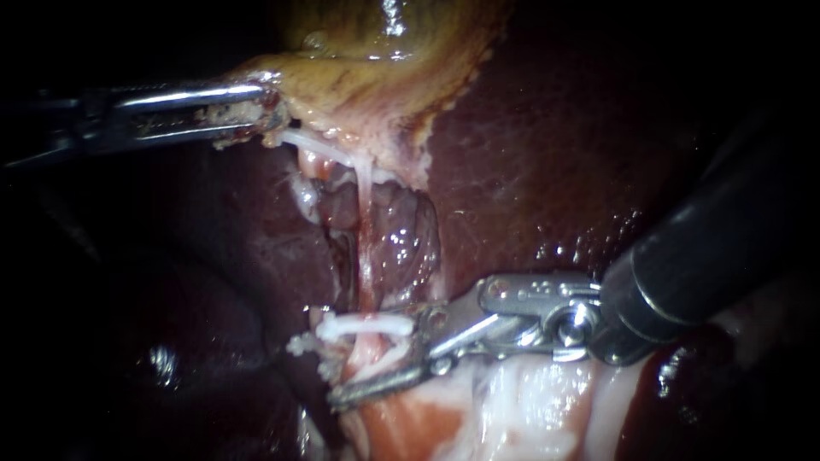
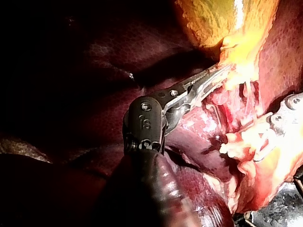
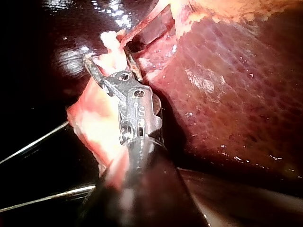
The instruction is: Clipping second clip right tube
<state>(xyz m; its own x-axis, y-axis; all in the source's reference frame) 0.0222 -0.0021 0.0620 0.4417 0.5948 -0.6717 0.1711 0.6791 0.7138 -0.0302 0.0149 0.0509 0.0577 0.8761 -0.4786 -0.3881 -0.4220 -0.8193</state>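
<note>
My left instrument (image 1: 256,111) comes in from the left with its jaws shut on the yellowish edge of the gallbladder (image 1: 384,60), holding it up; the left wrist view shows the same hold (image 2: 213,78). A pale tube (image 1: 366,222) runs down from there over the liver (image 1: 555,154). A white clip (image 1: 359,326) lies across the tube low down. My right instrument (image 1: 376,360) reaches in from the right with its jaws open, one on each side of the tube just below that clip. In the right wrist view its jaws (image 3: 110,60) straddle pale tissue.
Pink-white fatty tissue (image 1: 478,410) lies under the right instrument's jaws. A raw reddish bed (image 1: 401,239) sits beside the tube. The right instrument's dark shaft (image 1: 709,256) crosses the liver's right side. In the right wrist view, two thin bright lines (image 3: 38,139) run beside its shaft.
</note>
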